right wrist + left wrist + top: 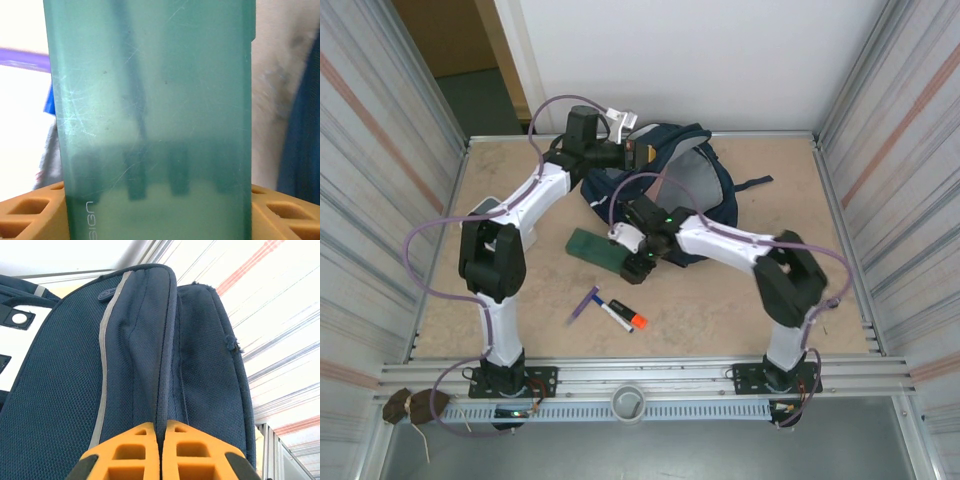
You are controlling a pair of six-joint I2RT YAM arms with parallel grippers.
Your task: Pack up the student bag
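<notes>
The student bag lies on the table directly in front of the left gripper, which is clenched on its seamed edge. Just beside the bag, the right gripper straddles a green translucent case, 1 finger at each side. It grips the case. On that gripper's near side lie a purple pen and an orange-capped marker.

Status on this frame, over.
Left gripper shut on bag seam. Right gripper straddling green case, gripping it. Pens loose on table.
</notes>
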